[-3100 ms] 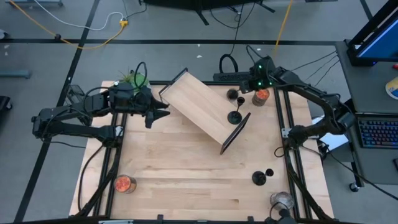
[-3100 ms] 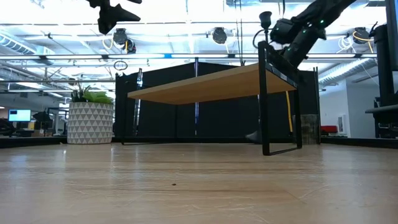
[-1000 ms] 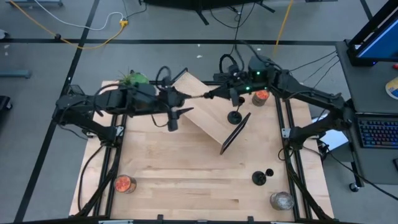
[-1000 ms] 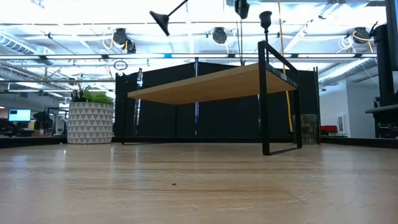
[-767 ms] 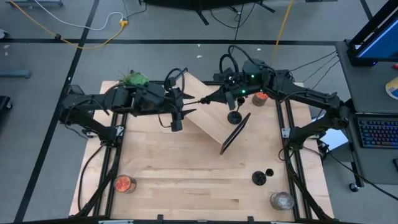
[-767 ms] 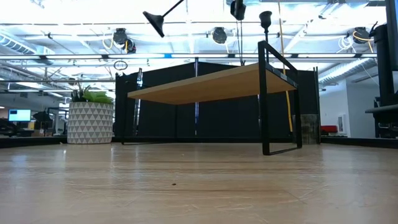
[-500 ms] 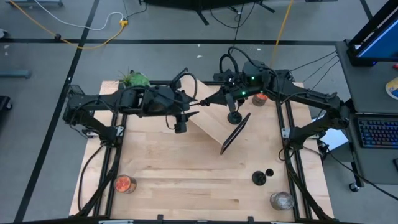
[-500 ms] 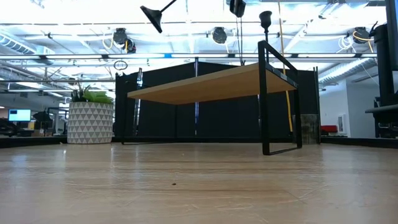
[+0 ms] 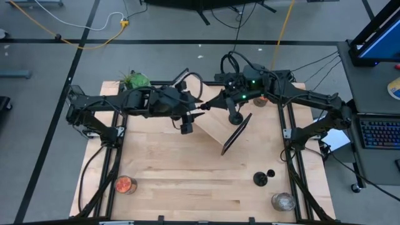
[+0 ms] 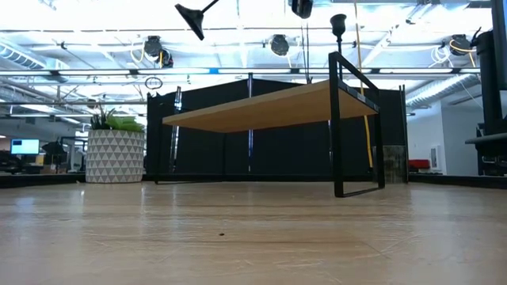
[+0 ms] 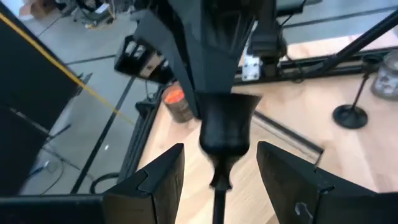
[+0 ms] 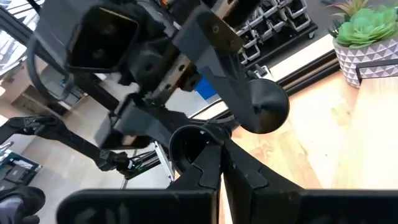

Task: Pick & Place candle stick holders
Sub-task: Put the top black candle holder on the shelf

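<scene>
1. Above the desk's 12 o'clock side, the held candle stick holder hangs tilted in mid-air between both arms. The right pincer is clamped on its cup end. The left pincer has its fingers apart on either side of the stem, not gripping.
2. If you release the right before the left closes, the holder would likely drop onto the wooden shelf below.
3. A thin stem may twist in the grip, so close squarely on it.
4. Just at 3 o'clock of the handover, another holder stands on the shelf beside the right arm. A sideways swing could topple it.
5. Open room lies toward 6 o'clock, where the desk is bare up to the one holder near 4 o'clock. The shelf's raised black end frame is an edge to clear.
</scene>
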You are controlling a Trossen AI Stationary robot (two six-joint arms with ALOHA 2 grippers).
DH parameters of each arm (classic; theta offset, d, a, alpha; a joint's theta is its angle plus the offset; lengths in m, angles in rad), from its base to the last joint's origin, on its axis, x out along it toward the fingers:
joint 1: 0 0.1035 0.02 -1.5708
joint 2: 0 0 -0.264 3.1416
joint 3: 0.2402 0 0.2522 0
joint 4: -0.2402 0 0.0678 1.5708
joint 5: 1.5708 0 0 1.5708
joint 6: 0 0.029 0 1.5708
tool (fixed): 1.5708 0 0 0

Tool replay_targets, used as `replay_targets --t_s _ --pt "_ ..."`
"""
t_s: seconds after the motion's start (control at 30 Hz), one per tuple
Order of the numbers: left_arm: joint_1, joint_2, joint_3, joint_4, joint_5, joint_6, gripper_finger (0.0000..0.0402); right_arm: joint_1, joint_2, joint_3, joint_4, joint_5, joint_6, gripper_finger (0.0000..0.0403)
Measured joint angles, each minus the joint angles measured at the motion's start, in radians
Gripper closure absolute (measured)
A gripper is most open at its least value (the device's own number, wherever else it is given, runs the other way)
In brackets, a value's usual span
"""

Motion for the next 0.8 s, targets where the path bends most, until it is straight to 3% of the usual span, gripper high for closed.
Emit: replay_targets --t_s 0.33,0.8 --pt "0.002 0.016 -0.003 -0.052 0.052 -0.045 0.03 0.03 0.064 -0.001 0.001 -0.013 0.014 0.0403" --pt "0.005 0.017 -0.002 -0.082 0.064 -0.093 0.0302 0.031 0.072 -0.002 0.064 -0.028 0.025 0.0403"
